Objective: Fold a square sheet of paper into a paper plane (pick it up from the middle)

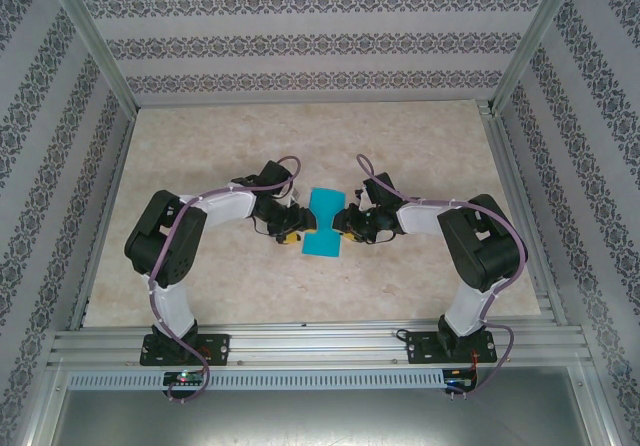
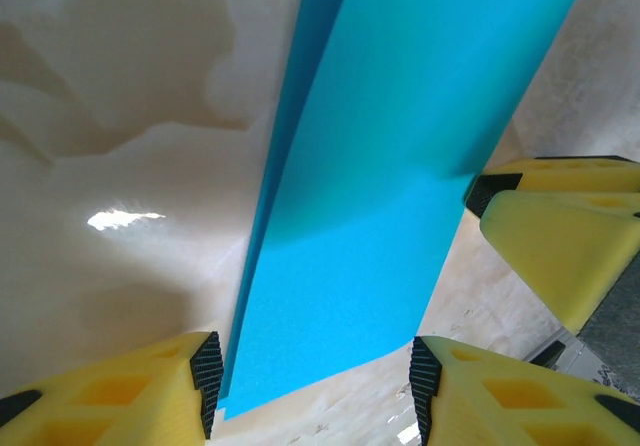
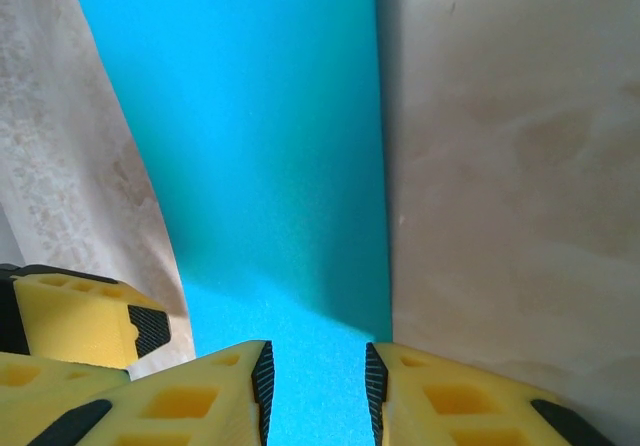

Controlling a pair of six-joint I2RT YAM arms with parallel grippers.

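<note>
while the square sheet of paper [image 1: 322, 224] lies folded into a narrow strip at the centre of the overhead frame, it is flanked by both arms on the pale marbled bench [image 1: 200, 146]. the left gripper [image 2: 316, 384] is seen at the bottom of its own wrist view with jaws set wide. the near end of the strip lies between them and appears unclamped. the right gripper [image 3: 318, 386] is shown at the bottom of its wrist frame with jaws narrow but parted, and blue paper is visible through the gap. whether the sheet is being pressed there cannot be told. along the strip's long edge in the left wrist view two layers are seen, and the upper one appears slightly raised.

the crease is judged not to be firmly set. with one end unpinned, the top layer could spring open. if the thin sheet is pushed from one side alone, it could be dragged askew on the smooth bench, and every later fold would be thrown off. the two grippers are set close together across the strip, so a knock between them is also considered possible.
</note>
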